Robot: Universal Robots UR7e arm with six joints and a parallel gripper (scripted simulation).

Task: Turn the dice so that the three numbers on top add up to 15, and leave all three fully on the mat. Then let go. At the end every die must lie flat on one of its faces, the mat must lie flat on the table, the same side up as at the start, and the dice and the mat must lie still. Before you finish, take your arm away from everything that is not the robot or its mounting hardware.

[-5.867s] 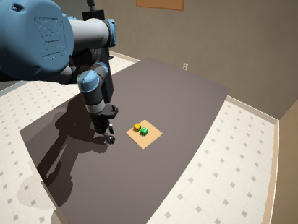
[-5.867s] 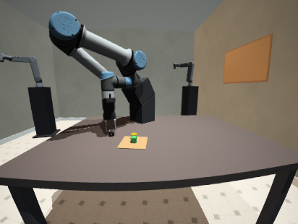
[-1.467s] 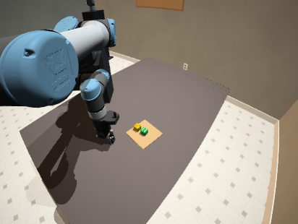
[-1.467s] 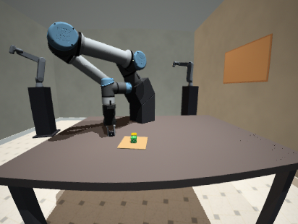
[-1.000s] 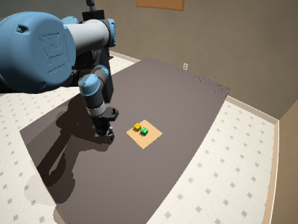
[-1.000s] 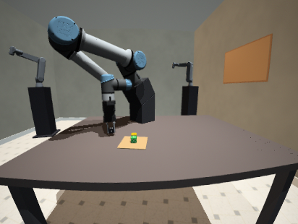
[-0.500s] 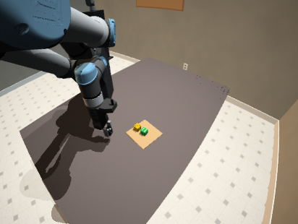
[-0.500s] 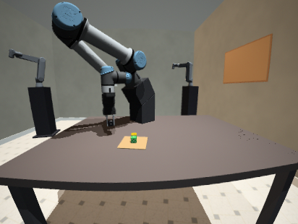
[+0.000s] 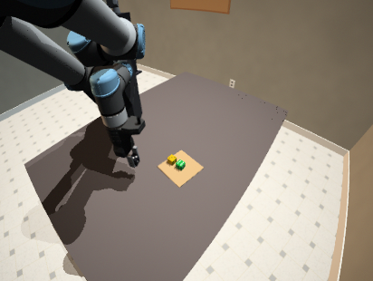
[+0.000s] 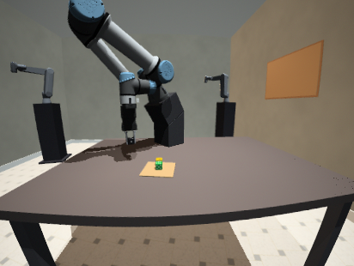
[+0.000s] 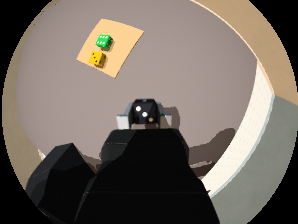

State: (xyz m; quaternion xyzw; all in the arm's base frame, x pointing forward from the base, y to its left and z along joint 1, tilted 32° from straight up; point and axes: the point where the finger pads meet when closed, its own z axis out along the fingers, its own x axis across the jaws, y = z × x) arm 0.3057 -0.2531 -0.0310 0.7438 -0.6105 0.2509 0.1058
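A tan mat (image 9: 189, 175) (image 10: 167, 172) (image 11: 127, 46) lies flat on the dark table (image 9: 213, 118). On it lie a yellow die (image 9: 171, 159) (image 10: 158, 160) (image 11: 97, 59) and a green die (image 9: 180, 164) (image 10: 158, 166) (image 11: 103, 40), close side by side. My gripper (image 9: 134, 159) (image 10: 130, 140) (image 11: 144, 108) hangs a little above the table, left of the mat and off it. It is shut on a black die (image 11: 144, 108) with white pips, which shows between the fingertips in the wrist view. I can see the pips on the dice in the wrist view.
The arm's base (image 10: 168, 120) stands at the back of the table. Two small robot arms on black pedestals stand on the floor behind. The table's curved front edge (image 10: 180, 216) is far from the mat.
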